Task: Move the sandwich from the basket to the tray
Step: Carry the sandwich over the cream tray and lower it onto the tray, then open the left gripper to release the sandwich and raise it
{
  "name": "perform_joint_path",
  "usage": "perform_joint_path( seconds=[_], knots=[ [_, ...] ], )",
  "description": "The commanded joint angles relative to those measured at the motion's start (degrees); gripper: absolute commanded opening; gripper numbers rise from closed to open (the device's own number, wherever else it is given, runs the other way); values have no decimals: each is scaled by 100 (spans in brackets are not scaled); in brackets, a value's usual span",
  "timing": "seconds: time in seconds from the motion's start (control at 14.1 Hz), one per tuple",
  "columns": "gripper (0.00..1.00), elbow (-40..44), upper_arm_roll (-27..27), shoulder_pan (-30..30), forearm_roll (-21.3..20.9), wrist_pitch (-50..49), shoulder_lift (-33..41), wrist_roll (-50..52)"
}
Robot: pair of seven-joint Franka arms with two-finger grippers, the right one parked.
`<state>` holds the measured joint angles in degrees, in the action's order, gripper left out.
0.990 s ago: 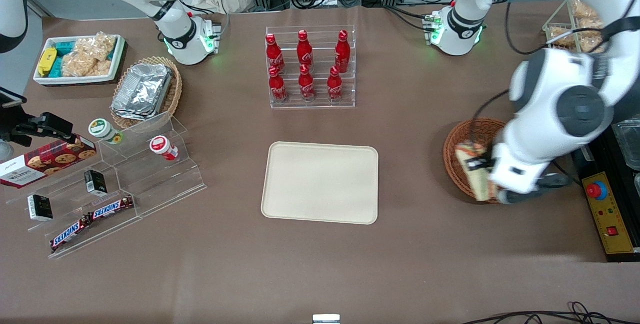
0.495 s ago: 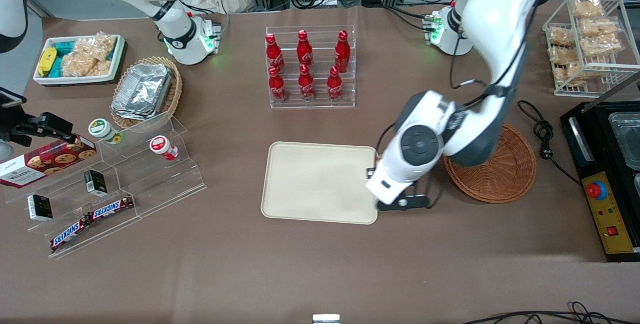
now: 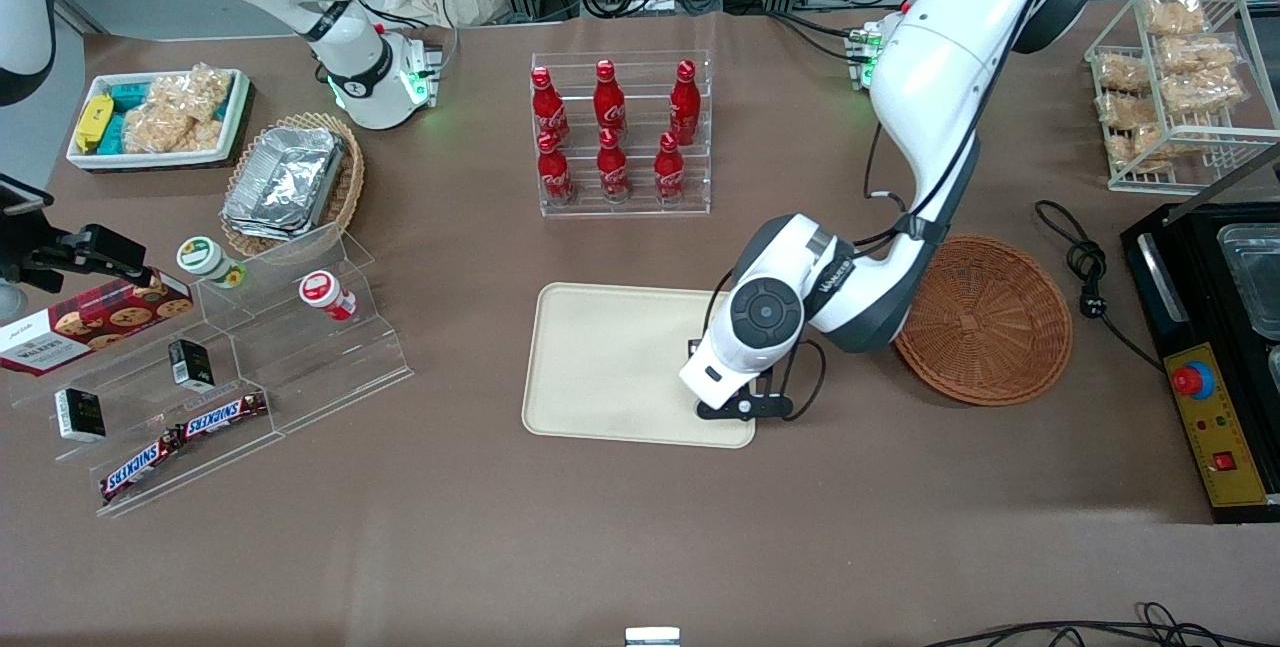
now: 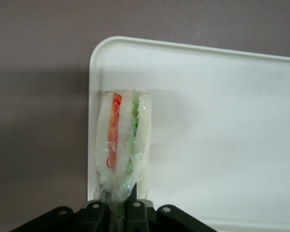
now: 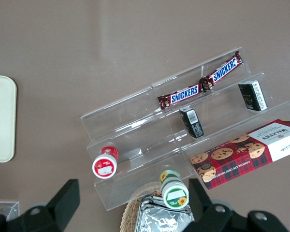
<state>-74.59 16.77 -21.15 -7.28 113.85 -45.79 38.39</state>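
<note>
One sandwich (image 4: 122, 140) in play, and it's clamped in the gripper (image 4: 117, 209): fingers (image 4: 136, 212) pinched nearly together on the clear wrap at its narrow end, orange-red and green filling layers showing edge-on in the wrist view. It hangs over the tray (image 4: 222, 121), just inside a rounded corner and close to one rim; can't tell whether it's touching the tray surface or only hovering just above it. In the front view the sandwich itself is hidden under the wrist, with the gripper (image 3: 735, 405) sitting over the tray (image 3: 610, 367) at the corner nearest the front camera, on the basket's side. Basket (image 3: 985, 317) sits beside the tray toward the working arm's end of the table, nothing visible in it. Progress: pick and carry look done, sandwich is out of the basket and over the target. Left to do: lower if needed, release, retract. My read is the drop point is tight to the edge, so a release here risks the wedge tipping onto the rim; nudging toward tray centre would be safer. Rack of red bottles (image 3: 620, 132) is farther from the front camera than the tray, well apart from the arm's work area.
</note>
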Motion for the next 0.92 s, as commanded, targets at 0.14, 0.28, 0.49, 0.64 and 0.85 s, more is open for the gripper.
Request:
perform_joint_path(
  seconds=[0.14, 0.28, 0.49, 0.64, 0.85],
  knots=[
    [0, 217, -51, -108, -28, 41, -219, 10],
    [10, 173, -51, -108, -28, 146, -228, 19],
    [66, 164, -60, -100, -46, 173, -219, -42],
    [99, 155, -60, -100, -72, 182, -211, 10],
    [99, 155, -60, -38, -55, 103, -53, 19]
  ],
)
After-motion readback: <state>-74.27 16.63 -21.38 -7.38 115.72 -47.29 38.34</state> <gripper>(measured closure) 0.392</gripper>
